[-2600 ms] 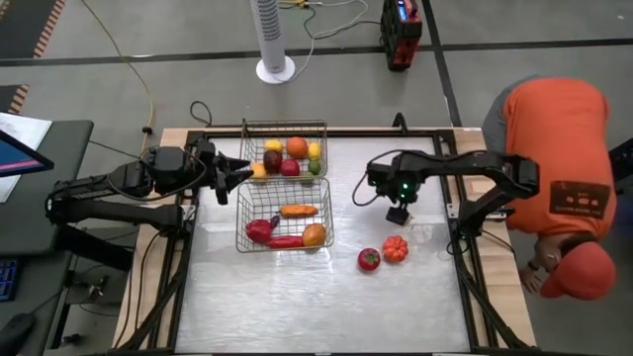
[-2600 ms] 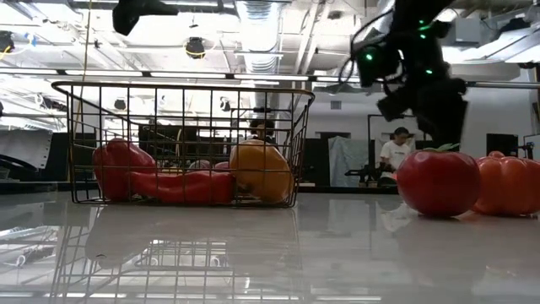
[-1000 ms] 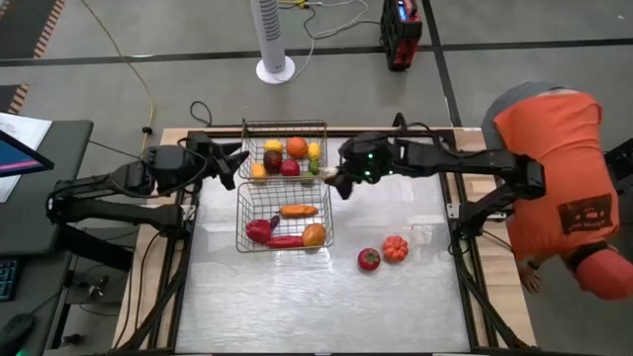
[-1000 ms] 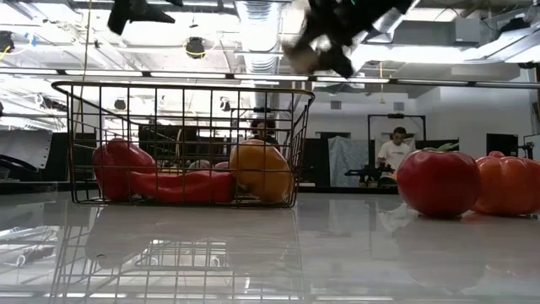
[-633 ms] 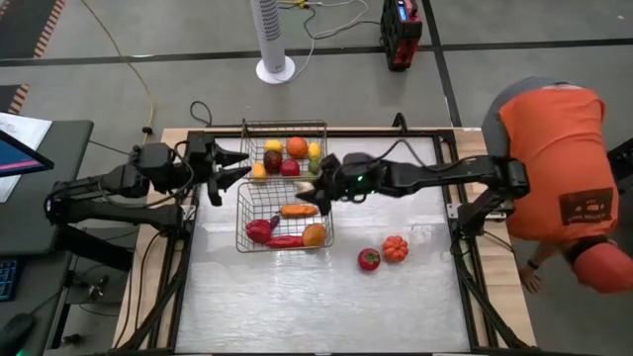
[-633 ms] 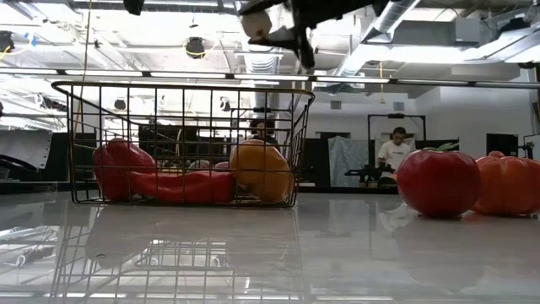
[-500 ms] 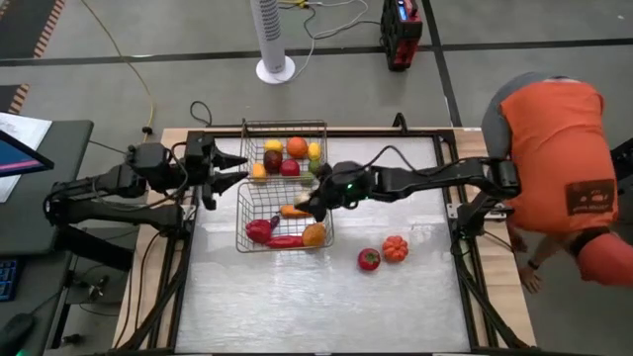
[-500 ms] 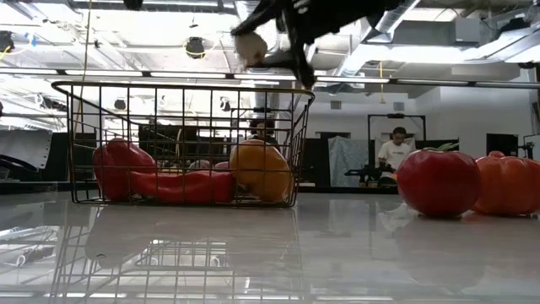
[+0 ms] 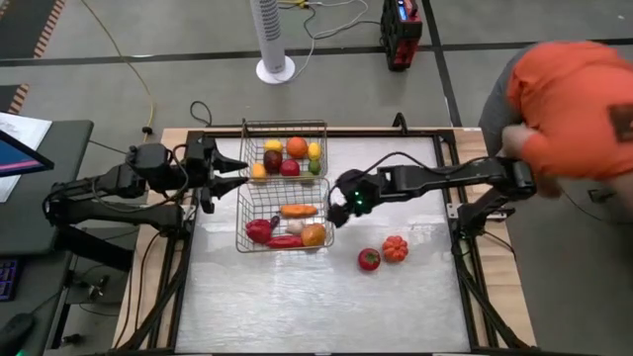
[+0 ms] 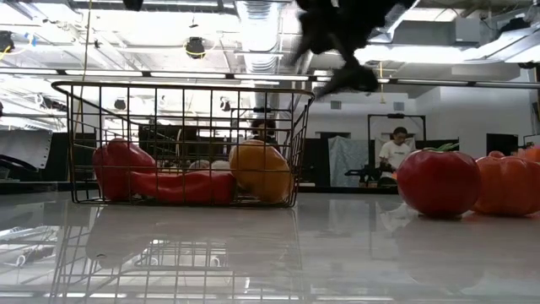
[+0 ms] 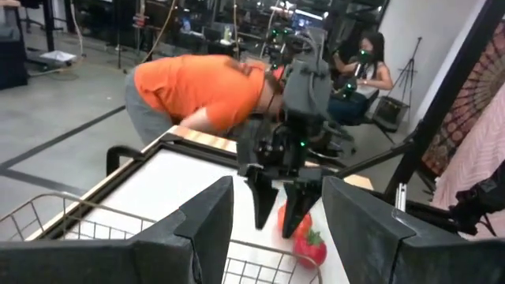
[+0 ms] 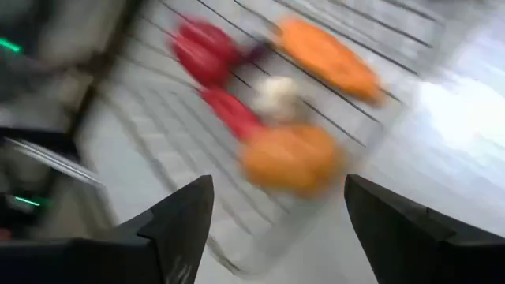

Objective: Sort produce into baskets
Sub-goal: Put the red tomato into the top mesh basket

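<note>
Right pincer (image 9: 343,208), now spread and empty, has released the pale piece (image 9: 295,226) into the near basket (image 9: 242,203). Left pincer (image 9: 220,170) waits spread. Tomato (image 9: 369,259) and pumpkin (image 9: 396,248) remain unsorted.

Overhead, table-level and both wrist cameras share the near basket (image 9: 285,217).

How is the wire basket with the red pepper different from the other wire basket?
The near silver wire-mesh basket holds vegetables: a red pepper, a long orange carrot and a small white piece. The far silver wire-mesh basket holds round fruits, like an orange. The right gripper hangs open beside the near basket; the left gripper is open by the far one. Both baskets match.
</note>
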Controlling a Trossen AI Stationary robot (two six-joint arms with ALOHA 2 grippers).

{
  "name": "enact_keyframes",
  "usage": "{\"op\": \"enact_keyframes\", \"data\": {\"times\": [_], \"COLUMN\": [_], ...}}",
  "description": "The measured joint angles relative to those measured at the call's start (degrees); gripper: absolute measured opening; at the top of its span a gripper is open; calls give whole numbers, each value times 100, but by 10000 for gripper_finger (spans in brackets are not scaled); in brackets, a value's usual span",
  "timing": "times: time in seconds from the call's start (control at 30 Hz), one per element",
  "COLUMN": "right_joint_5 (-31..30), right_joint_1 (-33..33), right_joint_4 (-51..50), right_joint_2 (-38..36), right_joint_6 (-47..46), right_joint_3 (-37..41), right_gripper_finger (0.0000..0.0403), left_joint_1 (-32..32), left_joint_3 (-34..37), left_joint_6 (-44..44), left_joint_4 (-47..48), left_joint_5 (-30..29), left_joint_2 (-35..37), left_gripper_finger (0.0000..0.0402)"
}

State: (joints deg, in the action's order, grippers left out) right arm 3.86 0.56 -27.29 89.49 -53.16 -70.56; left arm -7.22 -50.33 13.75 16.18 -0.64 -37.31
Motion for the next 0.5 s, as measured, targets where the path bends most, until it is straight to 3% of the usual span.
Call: {"op": "enact_keyframes", "data": {"times": [0.23,0.5], "right_joint_5": [204,240], "right_joint_1": [-472,-1065], "right_joint_4": [-1803,-2349], "right_joint_2": [-272,-209], "right_joint_6": [1378,2072], "right_joint_3": [2,2], "right_gripper_finger": [311,311], "left_joint_1": [0,0], "left_joint_3": [0,0], "left_joint_6": [6,180], "left_joint_4": [-6,81], "left_joint_5": [-643,-1437], "left_joint_2": [-98,-225], "left_gripper_finger": [183,183]}}
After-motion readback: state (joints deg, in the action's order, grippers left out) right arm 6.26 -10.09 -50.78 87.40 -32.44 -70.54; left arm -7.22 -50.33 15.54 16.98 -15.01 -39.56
